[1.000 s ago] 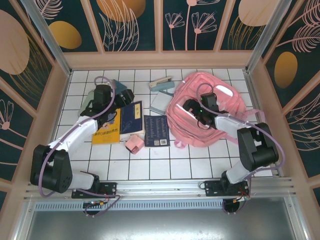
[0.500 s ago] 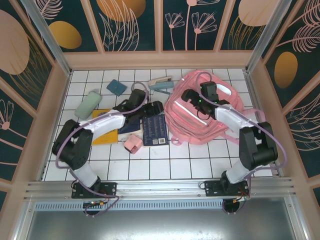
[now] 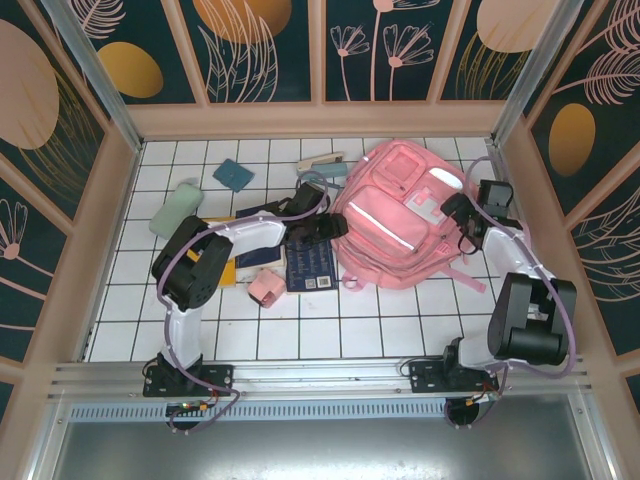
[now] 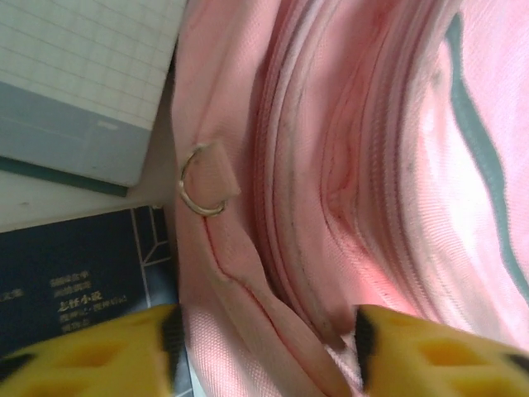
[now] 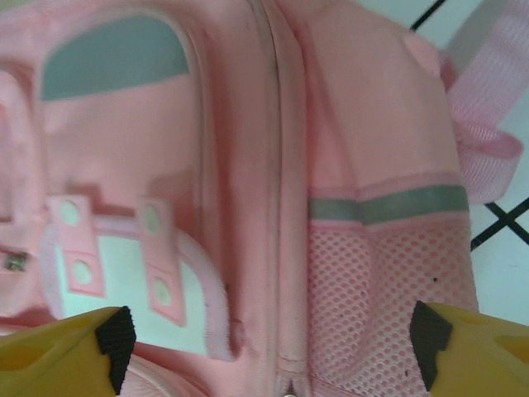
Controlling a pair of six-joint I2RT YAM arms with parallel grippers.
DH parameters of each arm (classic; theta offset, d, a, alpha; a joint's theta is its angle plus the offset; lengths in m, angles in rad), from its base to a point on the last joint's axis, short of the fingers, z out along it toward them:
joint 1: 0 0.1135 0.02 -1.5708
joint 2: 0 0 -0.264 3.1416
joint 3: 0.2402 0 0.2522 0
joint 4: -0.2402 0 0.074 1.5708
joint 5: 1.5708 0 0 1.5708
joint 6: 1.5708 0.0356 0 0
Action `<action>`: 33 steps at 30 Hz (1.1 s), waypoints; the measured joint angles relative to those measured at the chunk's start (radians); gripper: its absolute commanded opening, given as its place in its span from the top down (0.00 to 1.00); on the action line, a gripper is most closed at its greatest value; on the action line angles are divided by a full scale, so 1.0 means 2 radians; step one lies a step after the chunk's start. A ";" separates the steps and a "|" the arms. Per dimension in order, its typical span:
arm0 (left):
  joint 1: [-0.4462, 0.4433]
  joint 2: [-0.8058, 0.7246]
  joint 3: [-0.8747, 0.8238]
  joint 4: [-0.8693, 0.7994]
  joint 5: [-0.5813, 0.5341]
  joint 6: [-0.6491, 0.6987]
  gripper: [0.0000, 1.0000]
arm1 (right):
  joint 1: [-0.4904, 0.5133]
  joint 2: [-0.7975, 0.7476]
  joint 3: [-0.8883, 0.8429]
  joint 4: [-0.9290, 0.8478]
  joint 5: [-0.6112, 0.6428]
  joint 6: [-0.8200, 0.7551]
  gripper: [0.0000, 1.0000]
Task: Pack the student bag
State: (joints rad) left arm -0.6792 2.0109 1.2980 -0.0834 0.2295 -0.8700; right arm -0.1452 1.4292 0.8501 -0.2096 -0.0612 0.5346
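Overhead looks down; both wrists closely face student bag [image 3: 400,215].

You can pass freely over the bare white-tiled worktop [image 3: 300,330] at lower centre; the large pink fabric backpack [image 3: 400,225] and dark blue book [image 3: 312,262] block the middle.

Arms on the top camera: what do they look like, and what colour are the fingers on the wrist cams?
The left arm and right arm both have white link shells, black joint housings and a lilac cable looping alongside. The left fingers and right fingers are yellow with black pads.
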 measured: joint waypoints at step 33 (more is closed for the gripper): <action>0.089 0.183 0.436 -0.225 -0.121 0.204 0.59 | 0.118 -0.035 -0.107 0.061 -0.151 0.065 0.36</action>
State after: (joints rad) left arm -0.5014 2.3760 2.1700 -0.5335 -0.0120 -0.4622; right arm 0.0902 1.3598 0.6369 -0.0872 -0.3634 0.6655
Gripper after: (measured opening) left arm 0.341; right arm 0.624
